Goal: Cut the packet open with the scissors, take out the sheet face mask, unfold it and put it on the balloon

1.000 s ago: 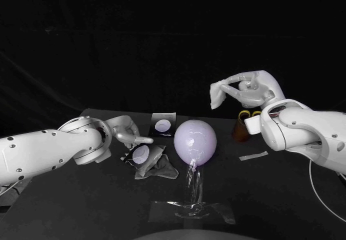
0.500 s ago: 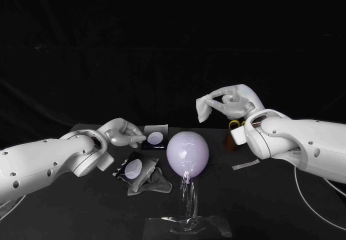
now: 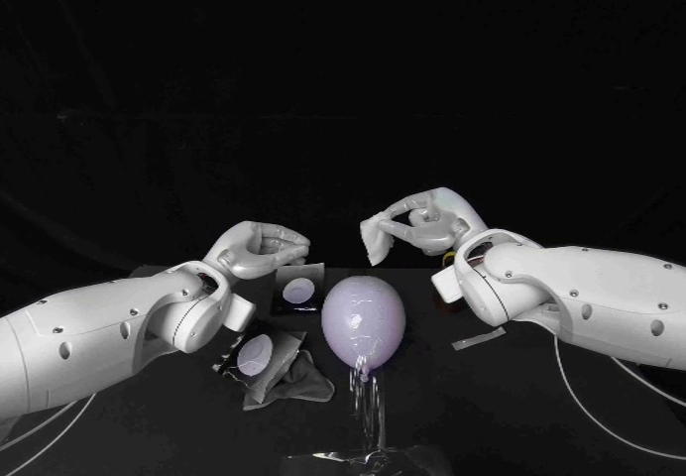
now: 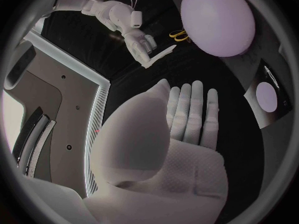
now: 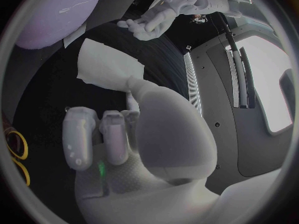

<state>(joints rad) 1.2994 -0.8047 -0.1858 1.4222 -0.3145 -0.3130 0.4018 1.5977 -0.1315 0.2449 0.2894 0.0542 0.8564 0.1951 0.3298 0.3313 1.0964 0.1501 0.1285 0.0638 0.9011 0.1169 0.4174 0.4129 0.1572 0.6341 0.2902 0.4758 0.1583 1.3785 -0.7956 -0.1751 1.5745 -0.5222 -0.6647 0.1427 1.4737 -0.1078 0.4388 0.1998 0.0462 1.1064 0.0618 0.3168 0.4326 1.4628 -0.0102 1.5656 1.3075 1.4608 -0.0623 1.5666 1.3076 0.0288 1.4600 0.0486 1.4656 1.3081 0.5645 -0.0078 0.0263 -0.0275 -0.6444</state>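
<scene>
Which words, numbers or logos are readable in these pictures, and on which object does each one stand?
No text is readable.
The far packet and the near packet each show a pale oval; any print on them is too small to read.

**What stays out of sight**

Of the scissors (image 5: 17, 157) only the yellow handle loops show, clipped at the right wrist view's rim. The clear stand (image 3: 375, 458) under the balloon (image 3: 361, 315) runs off the head view's bottom edge. The right hand (image 3: 429, 220) hides the sheet face mask's (image 3: 376, 241) top behind its fingers.
</scene>
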